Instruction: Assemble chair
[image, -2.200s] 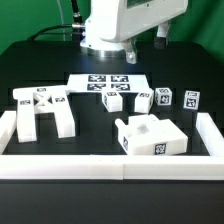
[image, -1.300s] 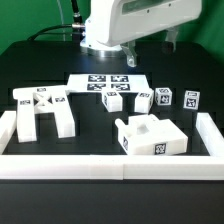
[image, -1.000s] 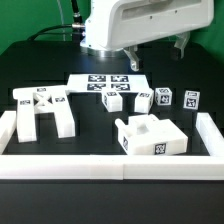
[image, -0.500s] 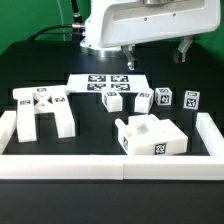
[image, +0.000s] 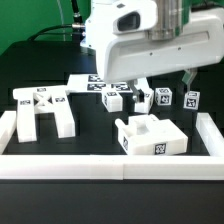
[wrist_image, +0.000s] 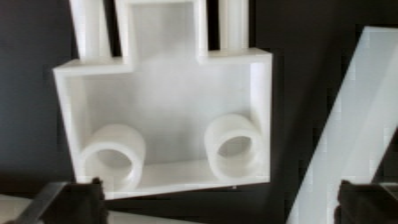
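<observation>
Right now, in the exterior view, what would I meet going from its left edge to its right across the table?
From the exterior view's left: cross-braced frame → marker board → seat block → rightmost short leg → white rail. Pieces whose place overlaps these are left out.

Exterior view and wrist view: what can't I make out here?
Marker board: exterior view, far part hidden behind the arm.
Short legs: exterior view, tags too small to read.
Tool: wrist view, only fingertips show, rest cut off by the edge.
Seat block: wrist view, no tags visible.
</observation>
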